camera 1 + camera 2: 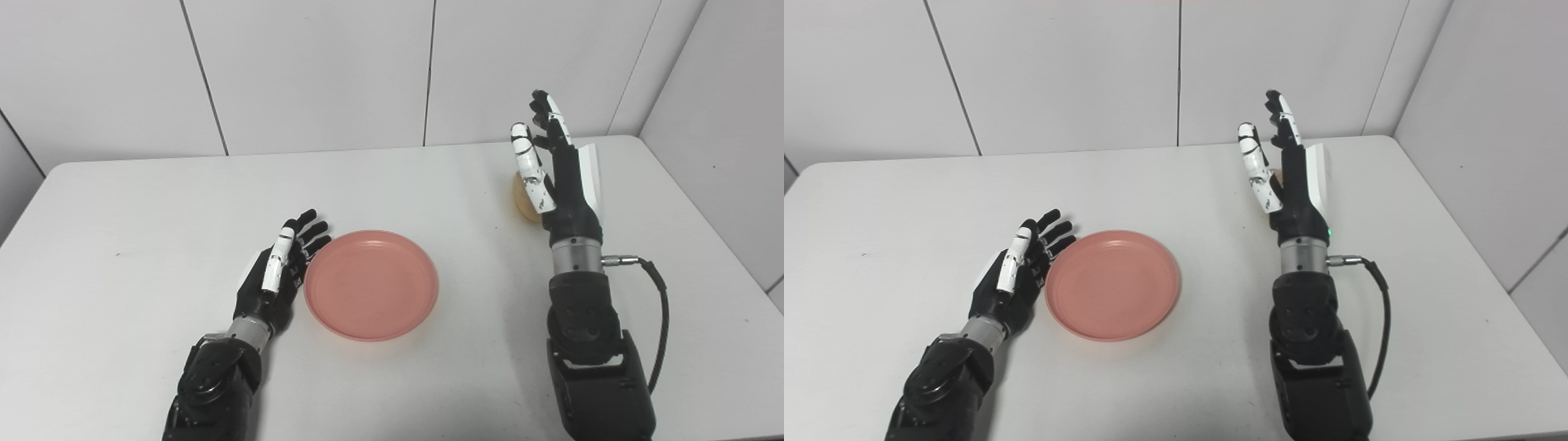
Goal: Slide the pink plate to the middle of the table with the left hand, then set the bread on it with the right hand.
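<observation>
Nearest you, your left hand lies released, fingers spread against the rim of the round pink plastic plate mid-bench, likely from pushing. Farther off, your right hand stands released, the tan bread roll just behind its fingers, ungrasped.

A white table with rounded corners stands against white panelled walls with dark seams.

left hand low, fingers spread, right hand raised, fingers apart
</observation>
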### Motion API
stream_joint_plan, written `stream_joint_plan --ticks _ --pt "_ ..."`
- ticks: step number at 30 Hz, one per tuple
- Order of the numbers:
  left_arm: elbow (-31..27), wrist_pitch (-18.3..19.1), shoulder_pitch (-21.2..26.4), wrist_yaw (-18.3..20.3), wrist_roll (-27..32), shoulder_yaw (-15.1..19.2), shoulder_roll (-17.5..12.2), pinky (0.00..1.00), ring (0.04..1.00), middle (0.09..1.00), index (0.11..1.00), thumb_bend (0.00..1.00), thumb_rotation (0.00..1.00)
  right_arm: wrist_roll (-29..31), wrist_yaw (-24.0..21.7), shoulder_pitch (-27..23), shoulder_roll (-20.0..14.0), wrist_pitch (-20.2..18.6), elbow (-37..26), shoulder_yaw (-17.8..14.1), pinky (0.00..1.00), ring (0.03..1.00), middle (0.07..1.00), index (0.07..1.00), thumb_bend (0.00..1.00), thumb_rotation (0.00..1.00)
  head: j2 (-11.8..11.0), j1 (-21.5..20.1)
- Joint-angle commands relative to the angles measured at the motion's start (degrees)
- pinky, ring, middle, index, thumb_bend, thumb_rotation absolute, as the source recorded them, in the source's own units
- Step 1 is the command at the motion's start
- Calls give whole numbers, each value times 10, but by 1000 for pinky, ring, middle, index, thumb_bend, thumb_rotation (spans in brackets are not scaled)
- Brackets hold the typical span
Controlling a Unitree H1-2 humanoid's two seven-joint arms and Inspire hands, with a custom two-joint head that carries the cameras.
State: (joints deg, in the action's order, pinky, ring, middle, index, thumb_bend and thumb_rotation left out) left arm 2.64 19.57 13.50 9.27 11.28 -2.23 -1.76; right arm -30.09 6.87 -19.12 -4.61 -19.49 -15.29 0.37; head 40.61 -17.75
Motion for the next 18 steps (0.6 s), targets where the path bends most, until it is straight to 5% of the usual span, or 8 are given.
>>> stream_joint_plan --ticks 1,8,14,18 --pt "0 15 -6 5 2 0 -4 872 872 885 886 345 1000 -28 -6 -38 -13 -29 -12 0 843 909 923 919 528 989 0 -5" --pt "-7 28 -7 7 6 4 -4 873 875 888 883 347 1000 -139 -55 -87 -22 -74 25 -27 711 849 910 927 791 851 -2 -16" --pt "-6 24 -7 14 5 4 -6 878 879 894 889 345 1000 -199 -66 -117 -31 -74 82 -43 684 842 933 960 901 685 -4 -24" --pt "-2 23 -6 18 7 5 -7 878 880 896 893 357 1000 -251 -106 -141 -31 -74 125 -64 698 865 947 981 963 695 -4 -24"
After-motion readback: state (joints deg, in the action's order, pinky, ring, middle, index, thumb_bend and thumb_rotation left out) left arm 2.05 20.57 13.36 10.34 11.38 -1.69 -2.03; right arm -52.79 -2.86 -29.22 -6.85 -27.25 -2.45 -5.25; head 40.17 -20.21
